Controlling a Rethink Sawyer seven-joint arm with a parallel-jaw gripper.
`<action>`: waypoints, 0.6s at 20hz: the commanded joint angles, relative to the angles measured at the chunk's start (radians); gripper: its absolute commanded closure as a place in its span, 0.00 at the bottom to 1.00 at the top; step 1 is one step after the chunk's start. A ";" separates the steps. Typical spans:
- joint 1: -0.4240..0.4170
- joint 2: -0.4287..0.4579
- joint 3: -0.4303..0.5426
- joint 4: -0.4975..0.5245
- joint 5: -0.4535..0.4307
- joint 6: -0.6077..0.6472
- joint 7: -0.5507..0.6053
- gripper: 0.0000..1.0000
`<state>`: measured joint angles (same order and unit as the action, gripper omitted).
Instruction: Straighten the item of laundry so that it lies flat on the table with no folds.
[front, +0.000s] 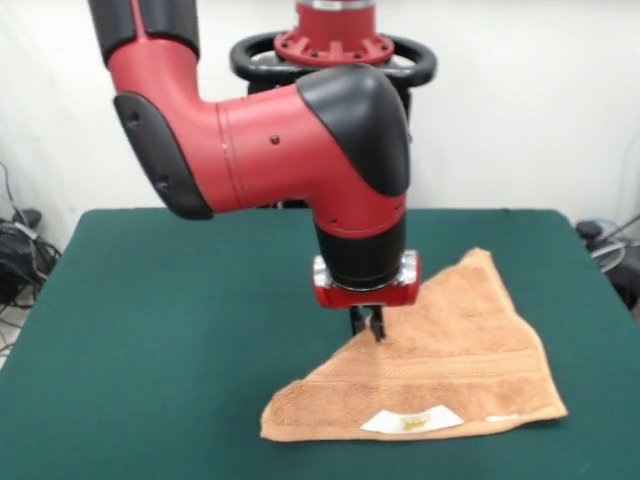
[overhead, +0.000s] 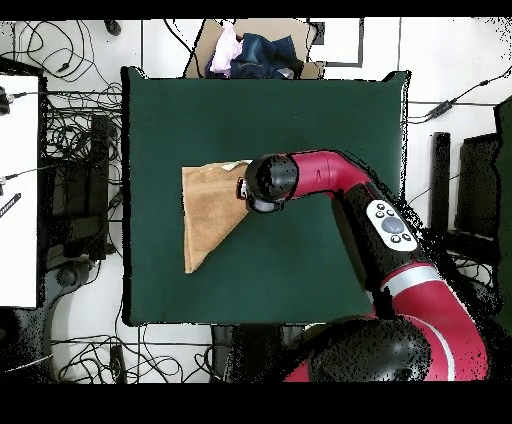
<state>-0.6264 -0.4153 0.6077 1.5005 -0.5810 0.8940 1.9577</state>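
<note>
The towel (front: 440, 370) lies on the green table (front: 180, 330) folded over into a triangle, one long diagonal edge running from its far corner down to its near one, and that fold is exactly what the task wants gone. The gripper (front: 371, 325) is down at the middle of that diagonal edge, fingers drawn narrow and close together with their tips right at the cloth; I read that as a pinch on the folded edge, or very nearly one, though whether fabric is truly caught between them I cannot tell. The placement makes sense: take the upper layer at the fold line and it can be peeled back across the bare felt beside it. From the front you get the fingers, the woven band stripe across the towel and the white label (front: 412, 420) at the near hem (only the label shows from above). The overhead view gives what the front cannot: the towel (overhead: 207, 212) as a clean triangle sitting in one half of the table (overhead: 330, 120), well in from the edges, with the arm's wrist covering the diagonal so the gripper itself is mostly hidden there. There looks to be plenty of open felt on the arm's side for the layer to unfold onto.
</note>
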 joint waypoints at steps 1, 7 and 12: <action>-0.010 0.012 -0.002 -0.115 -0.044 0.151 -0.302 1.00; -0.020 0.021 0.005 -0.135 -0.042 0.169 -0.342 1.00; -0.015 0.025 -0.008 -0.126 -0.031 0.154 -0.339 1.00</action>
<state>-0.6315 -0.4149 0.6078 1.4135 -0.5814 0.9915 1.8021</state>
